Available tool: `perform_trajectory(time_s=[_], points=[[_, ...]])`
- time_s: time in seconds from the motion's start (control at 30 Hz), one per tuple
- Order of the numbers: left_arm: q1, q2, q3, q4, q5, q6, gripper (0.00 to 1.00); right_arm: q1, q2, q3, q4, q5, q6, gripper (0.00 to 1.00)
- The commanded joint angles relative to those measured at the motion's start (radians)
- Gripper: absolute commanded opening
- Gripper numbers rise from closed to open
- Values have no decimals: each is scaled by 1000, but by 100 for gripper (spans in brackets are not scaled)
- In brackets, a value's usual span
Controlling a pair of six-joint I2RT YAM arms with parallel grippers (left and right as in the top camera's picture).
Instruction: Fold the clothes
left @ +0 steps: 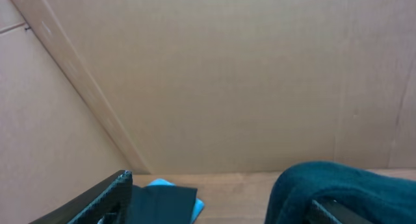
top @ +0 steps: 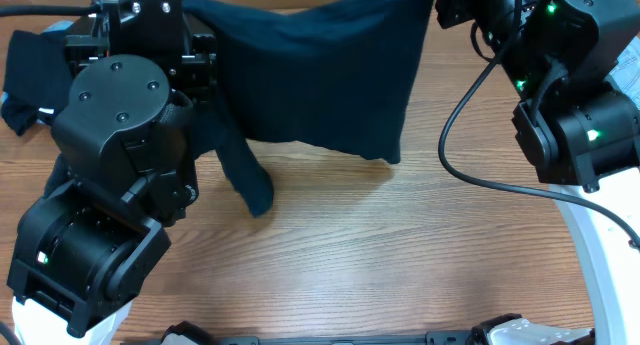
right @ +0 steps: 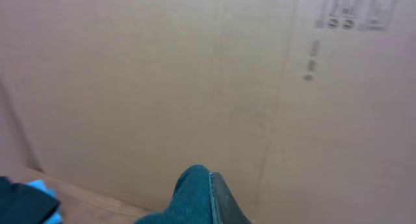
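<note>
The clothes here are chiefly a large dark navy shirt [top: 320, 70], held up in the air above the far middle of the wooden table [top: 400, 255], with one sleeve [top: 250, 180] trailing toward me. My right gripper [top: 440, 0] holds the shirt's far right corner. In the right wrist view the right gripper [right: 209, 185] is shut, with navy cloth [right: 188, 201] pressed against its finger [right: 224, 208]. My left gripper [left: 224, 198] is open with its fingers wide apart at the shirt's left edge. A bunch of navy cloth [left: 338, 182] lies over its right finger. A folded black piece [left: 166, 201] lies beyond it on a bright blue piece [left: 198, 208].
A black garment [top: 25, 80] lies at the far left edge, beside the left arm [top: 110, 175]. A cardboard wall [left: 227, 74] stands close behind the table. A black cable [top: 480, 175] loops over the table by the right arm [top: 580, 95]. A white curved rim [top: 600, 265] runs along the right edge.
</note>
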Motion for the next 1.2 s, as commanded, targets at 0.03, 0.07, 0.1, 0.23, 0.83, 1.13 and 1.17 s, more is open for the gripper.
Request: perform_trajectory(time_s=[0.03,0.07,0.1,0.23,0.83,1.13,1.17], points=[[10,-12,23,-32,6,1,99,-8,-32,29,-19,83,4,4],[10,-12,23,-46,26,0,100,-8,-32,29,-26,77,4,4],[10,-12,23,-51,38,-5,100,-8,-32,29,-28,66,3,4],[10,-13,23,-66,105,-11,100,-8,-32,29,-26,64,3,4],[10,-18,23,-181,254,-3,100,-30,-32,29,2,57,2,4],[10,-18,23,-277,244,-3,100,-101,-32,29,2,67,0,4],[10,-18,23,-280,245,-3,100,-113,-33,29,2,67,0,4]])
